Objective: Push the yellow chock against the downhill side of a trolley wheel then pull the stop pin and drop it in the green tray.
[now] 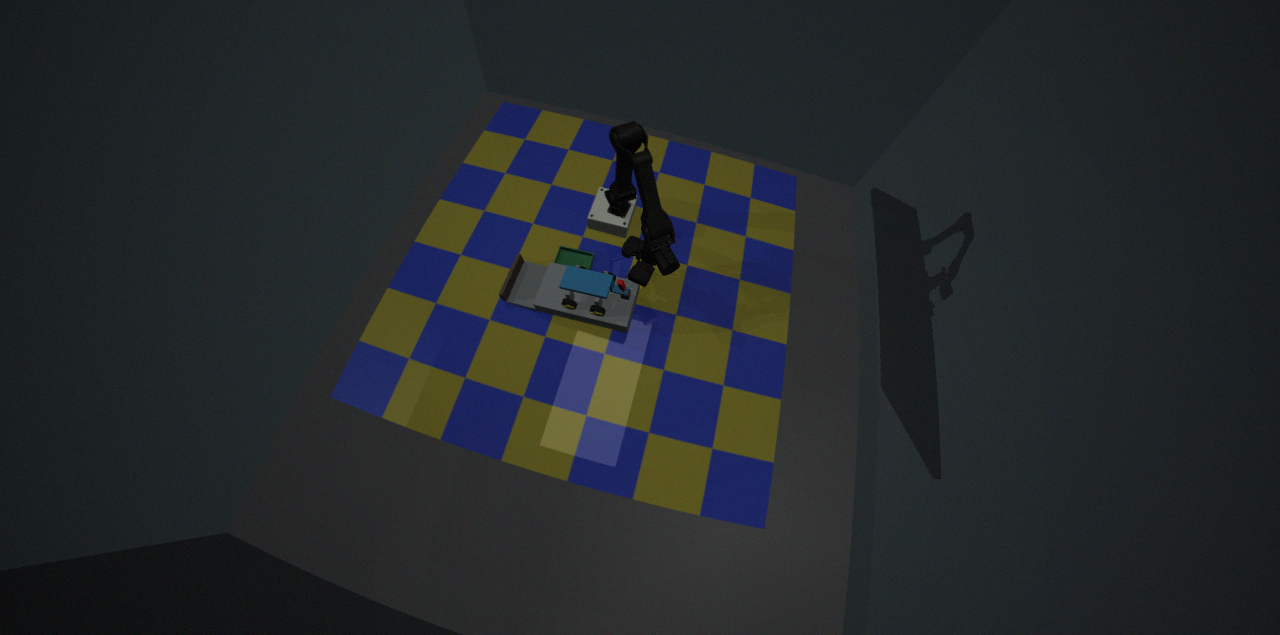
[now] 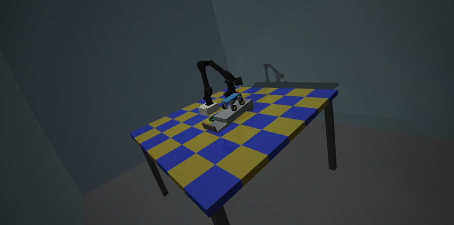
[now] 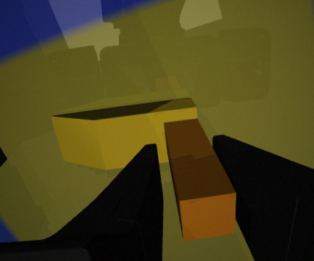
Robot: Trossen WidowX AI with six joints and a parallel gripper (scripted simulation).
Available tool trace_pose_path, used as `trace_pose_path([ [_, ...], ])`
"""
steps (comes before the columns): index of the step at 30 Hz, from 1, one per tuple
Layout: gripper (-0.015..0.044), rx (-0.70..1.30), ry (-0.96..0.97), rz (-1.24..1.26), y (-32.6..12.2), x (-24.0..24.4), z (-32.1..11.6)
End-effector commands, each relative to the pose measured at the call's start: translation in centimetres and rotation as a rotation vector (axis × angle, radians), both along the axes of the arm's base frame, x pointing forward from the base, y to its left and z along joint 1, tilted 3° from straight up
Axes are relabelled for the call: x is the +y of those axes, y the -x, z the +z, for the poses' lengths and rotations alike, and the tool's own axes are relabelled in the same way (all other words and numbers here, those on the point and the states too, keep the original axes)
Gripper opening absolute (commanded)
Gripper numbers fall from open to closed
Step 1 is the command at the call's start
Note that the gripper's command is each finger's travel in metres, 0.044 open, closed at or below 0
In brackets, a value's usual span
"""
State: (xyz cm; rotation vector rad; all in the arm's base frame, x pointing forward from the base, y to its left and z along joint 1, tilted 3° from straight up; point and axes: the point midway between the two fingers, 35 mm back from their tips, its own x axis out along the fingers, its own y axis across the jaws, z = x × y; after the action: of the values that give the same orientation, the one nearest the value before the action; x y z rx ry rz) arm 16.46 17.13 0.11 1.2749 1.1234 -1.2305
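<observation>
The gripper point(image 1: 640, 271) point(image 2: 232, 93) point(image 3: 185, 151) has its fingers partly closed astride the orange handle point(image 3: 207, 181), though whether they grip it I cannot tell, presumably to carry the yellow chock point(image 3: 120, 139) just beyond its fingertips toward the pinned trolley point(image 1: 586, 281) point(image 2: 231, 97) beside it.

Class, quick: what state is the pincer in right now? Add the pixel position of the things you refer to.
Pincer point(image 1: 637, 260) point(image 2: 232, 92) point(image 3: 185, 151): partly closed, fingers either side of the orange handle point(image 3: 201, 174); whether it grips, cannot be told.
</observation>
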Motion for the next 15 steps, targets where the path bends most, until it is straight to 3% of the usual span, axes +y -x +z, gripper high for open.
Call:
trace_pose_path([
  [1,0.0045,-0.001,0.000,0.000,0.0,0.0,0.0],
  [7,0.0000,0.000,0.000,0.000,0.0,0.0,0.1],
  [15,0.0000,0.002,-0.002,0.003,0.3,-0.1,3.1],
])
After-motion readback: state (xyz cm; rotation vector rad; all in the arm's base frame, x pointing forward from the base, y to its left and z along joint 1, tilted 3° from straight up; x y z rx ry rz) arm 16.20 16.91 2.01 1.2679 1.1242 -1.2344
